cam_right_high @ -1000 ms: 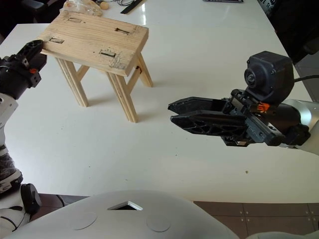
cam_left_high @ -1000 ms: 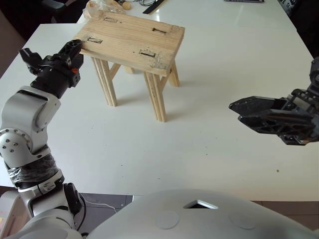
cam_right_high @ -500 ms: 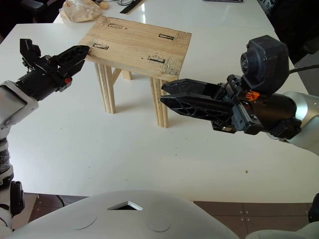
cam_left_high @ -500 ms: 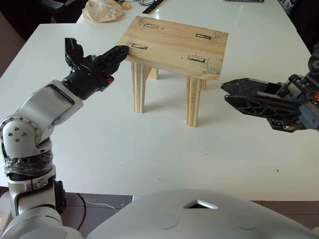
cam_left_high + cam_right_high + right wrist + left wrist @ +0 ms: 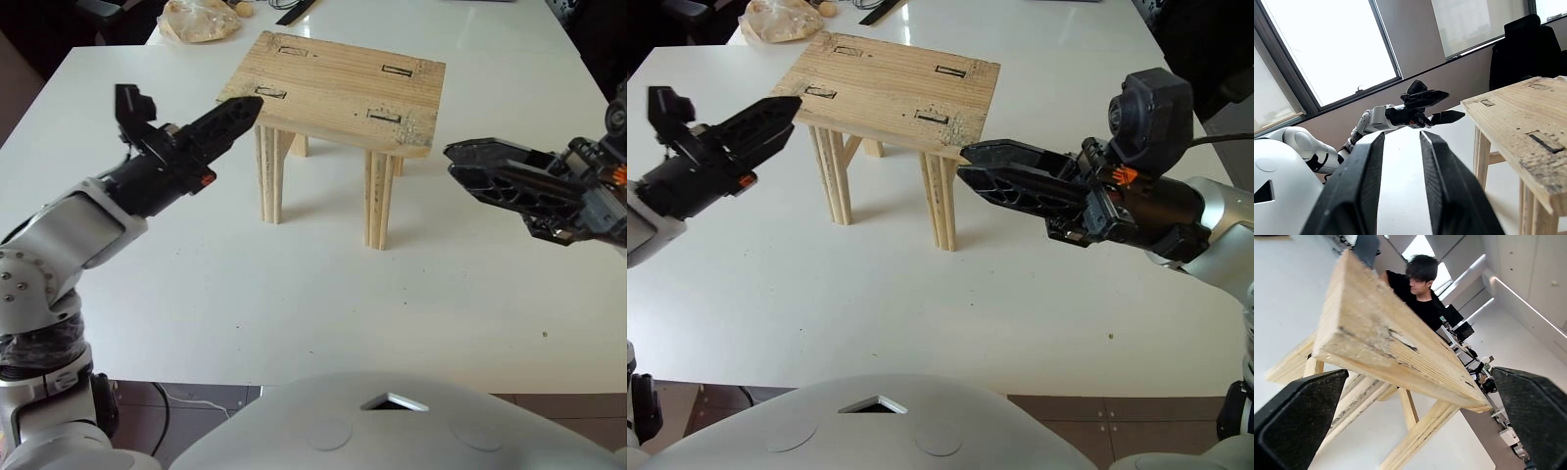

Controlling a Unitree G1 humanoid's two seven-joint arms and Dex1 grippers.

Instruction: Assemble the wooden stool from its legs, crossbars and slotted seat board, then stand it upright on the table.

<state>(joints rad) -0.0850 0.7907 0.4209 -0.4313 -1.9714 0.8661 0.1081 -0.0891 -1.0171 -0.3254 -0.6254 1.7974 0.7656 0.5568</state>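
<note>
The assembled wooden stool (image 5: pixel 338 78) stands upright on the white table (image 5: pixel 323 294), slotted seat board on top and its legs (image 5: pixel 270 181) below. My left gripper (image 5: pixel 189 95) is open wide beside the seat's near left corner, one fingertip (image 5: pixel 245 108) close to that corner. The end of the seat (image 5: pixel 1376 338) lies ahead of the left gripper (image 5: pixel 1415 421), between its spread fingers. My right gripper (image 5: pixel 451 162) hovers just off the seat's near right corner, open by a narrow gap, with nothing held. The seat edge (image 5: pixel 1518 127) passes beside the right gripper (image 5: pixel 1402 134).
A clear bag with something pale inside (image 5: pixel 201 20) and a dark object (image 5: pixel 299 10) lie at the table's far left, behind the stool. Bare tabletop stretches in front of the stool down to the near edge (image 5: pixel 392 377).
The stool shifted early on. Both grippers closed in on the stool from either side; over the last half second the left gripper rose slightly and the right gripper stayed at the same height.
</note>
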